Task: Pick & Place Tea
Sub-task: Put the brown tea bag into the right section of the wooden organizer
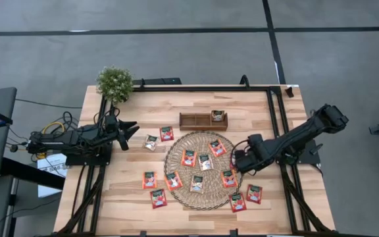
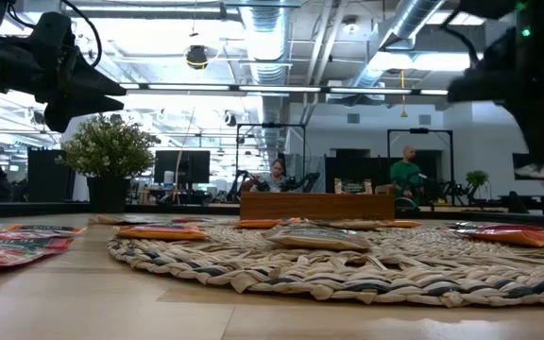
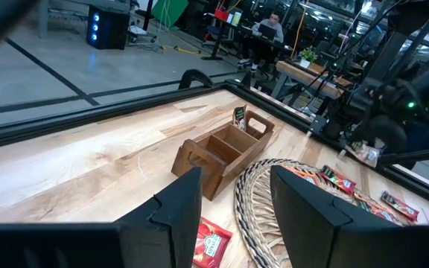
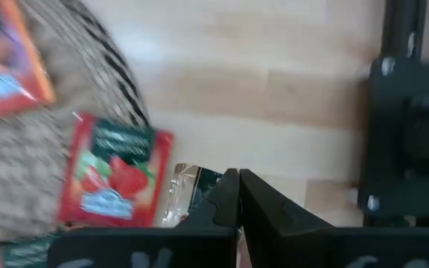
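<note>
Nearest the low camera, the round woven mat (image 2: 348, 260) fills the foreground, and the tea sachets (image 2: 314, 238) lying on it show above its edge, seen flat and at a low angle. Both arms are cut off at the upper corners of that view.

From above, the right gripper (image 1: 237, 162) sits at the mat's right edge, just beside a red sachet (image 1: 228, 178). Its wrist view shows the fingers (image 4: 226, 197) pressed together. A silvery sachet (image 4: 188, 184) lies partly hidden behind them; whether it is pinched cannot be told. A red sachet (image 4: 114, 179) lies next to it, overlapping the mat rim.

The left gripper (image 1: 131, 130) hangs above the table's left side, jaws apart and holding nothing.

Sachets are spread over the mat and on the light wooden table (image 1: 110, 204) left of and below it. One sachet (image 1: 218, 116) stands in the small wooden tray (image 1: 202, 121) beyond the mat. A potted plant (image 1: 114, 83) occupies the far left corner.

Farther off, the low view shows an office with desks, monitors, ceiling ducts and two seated persons (image 2: 276, 176).
</note>
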